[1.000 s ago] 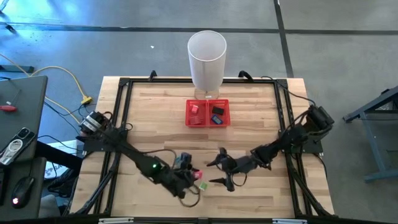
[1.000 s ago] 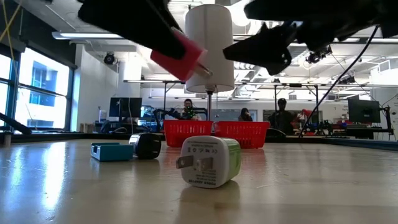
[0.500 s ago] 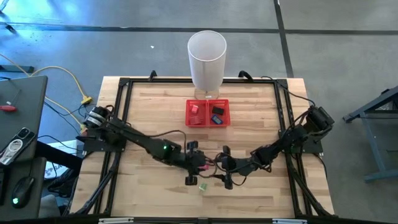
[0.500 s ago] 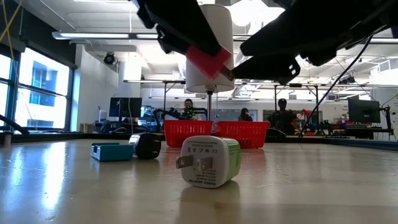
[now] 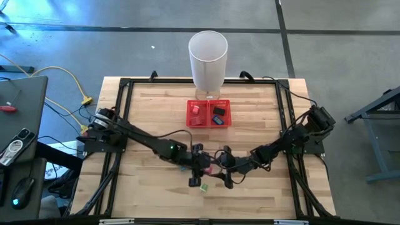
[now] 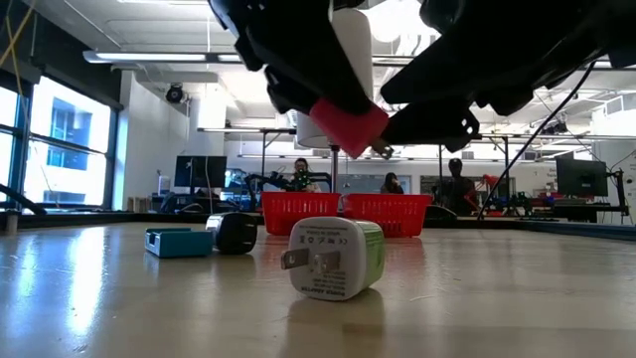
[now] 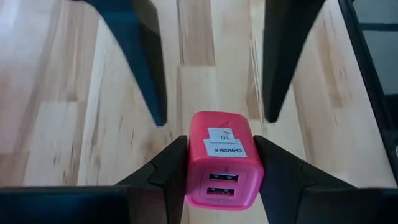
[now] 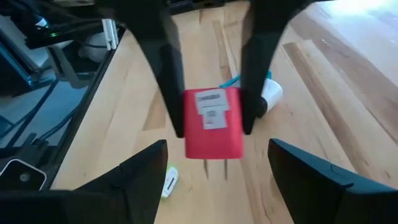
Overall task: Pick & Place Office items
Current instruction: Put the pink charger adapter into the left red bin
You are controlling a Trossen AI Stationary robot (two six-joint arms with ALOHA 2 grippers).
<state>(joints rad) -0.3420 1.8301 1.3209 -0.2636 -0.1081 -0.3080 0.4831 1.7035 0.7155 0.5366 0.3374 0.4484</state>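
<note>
Left end effector (image 7: 219,163) grips pink charger (image 7: 221,162) mid-air over tabletop (image 5: 150,112). Right end effector (image 8: 214,163) gapes facing it. Tray (image 5: 209,123) holds some pieces; green-white charger (image 6: 333,260), blue piece (image 6: 179,242), dark piece (image 6: 236,233) remain.

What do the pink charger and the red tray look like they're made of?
Pink charger, held in the left gripper: likely moulded plastic, smooth matte shell, white paper label, two USB ports. Red tray: mesh walls, probably coated wire or plastic; can't tell which.
</note>
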